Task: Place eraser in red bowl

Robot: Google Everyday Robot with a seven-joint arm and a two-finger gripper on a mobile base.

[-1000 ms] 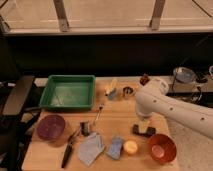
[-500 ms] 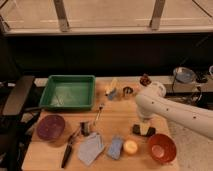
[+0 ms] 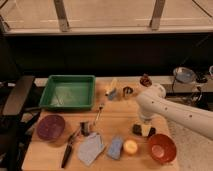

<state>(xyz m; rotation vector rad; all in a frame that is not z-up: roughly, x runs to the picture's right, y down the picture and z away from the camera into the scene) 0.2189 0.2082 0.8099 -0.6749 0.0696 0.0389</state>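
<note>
One eraser [image 3: 136, 130] — directly beneath the gripper [image 3: 144, 129].

My gripper [image 3: 144, 129], pale like my white arm [image 3: 175, 112] with its row of dark dots, hangs right over the matte black eraser [image 3: 136, 130] on the tan wood table [image 3: 120, 117]. The red bowl [image 3: 161, 148] is orange-red and paler inside. The tray [image 3: 67, 92] is green, the other bowl [image 3: 50, 127] purple-maroon, the sponge [image 3: 115, 147] light blue, and the tool [image 3: 67, 154] black-handled.
</note>
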